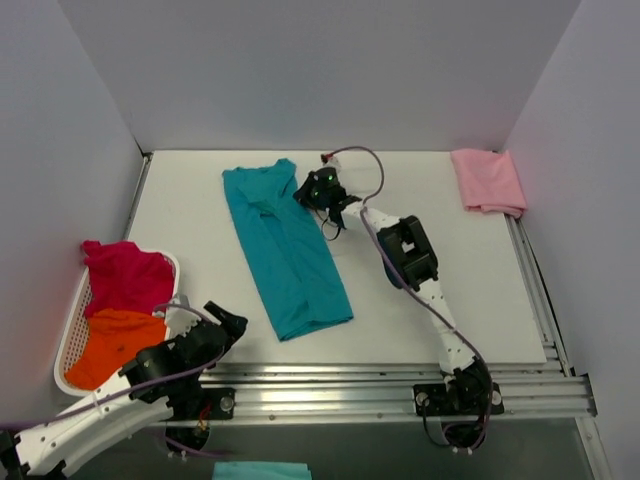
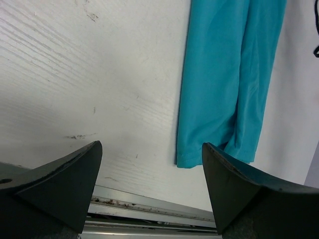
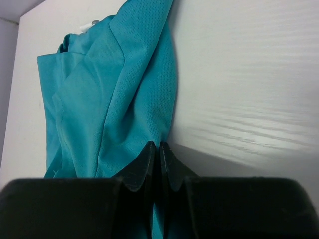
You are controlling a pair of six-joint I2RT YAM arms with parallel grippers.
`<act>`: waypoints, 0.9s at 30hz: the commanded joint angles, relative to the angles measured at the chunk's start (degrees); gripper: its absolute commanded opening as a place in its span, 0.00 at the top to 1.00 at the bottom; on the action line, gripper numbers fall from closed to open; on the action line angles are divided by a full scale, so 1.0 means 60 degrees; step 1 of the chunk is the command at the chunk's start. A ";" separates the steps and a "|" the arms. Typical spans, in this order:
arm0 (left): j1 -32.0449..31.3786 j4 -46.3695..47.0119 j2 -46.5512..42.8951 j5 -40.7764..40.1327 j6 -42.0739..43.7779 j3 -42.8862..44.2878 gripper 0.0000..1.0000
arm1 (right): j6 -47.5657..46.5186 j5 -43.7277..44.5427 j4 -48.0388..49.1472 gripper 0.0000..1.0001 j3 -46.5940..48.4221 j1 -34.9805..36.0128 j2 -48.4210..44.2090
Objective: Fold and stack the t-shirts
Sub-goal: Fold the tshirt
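You have four t-shirts in view, one of each colour. The teal t-shirt lies on the middle of the white table as a long, narrow strip, its collar end toward the far wall. The pale pink t-shirt sits folded to a small rectangle at the far right corner. The magenta-red t-shirt and the orange t-shirt lie crumpled in the one white basket at the left, the red one farther back.

You have two arms. Your right gripper has its fingers pressed together on the right edge of the teal t-shirt, near the collar end. Your left gripper stands spread wide and holds nothing, above the near edge of the table, close to the shirt's hem.

No writing can be read; a small white tag at the collar is too small to tell. The teal cloth shows a fine mesh knit, the table a faint wood grain, and the basket wall a lattice of small holes.
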 commanded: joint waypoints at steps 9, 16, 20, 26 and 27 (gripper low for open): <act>-0.0029 0.1418 0.2008 -0.0571 0.0266 0.0524 0.11 | 0.0067 0.1898 -0.0026 1.00 -0.3551 -0.1875 -0.2189; -0.0043 0.1961 0.2697 -0.0572 0.0486 0.0700 0.11 | 0.0053 0.1623 0.0046 1.00 -0.3626 -0.1949 -0.2014; -0.0043 0.2107 0.2742 -0.0615 0.0515 0.0700 0.11 | 0.0009 0.0951 0.0047 1.00 -0.3143 -0.1876 -0.1634; -0.0043 0.2516 0.2903 -0.0776 0.0676 0.0642 0.10 | -0.0138 0.0526 -0.0013 0.93 -0.2497 -0.1729 -0.1384; -0.0043 0.2648 0.3019 -0.0864 0.0778 0.0598 0.10 | -0.0181 0.0496 0.0002 0.83 -0.2468 -0.1714 -0.1398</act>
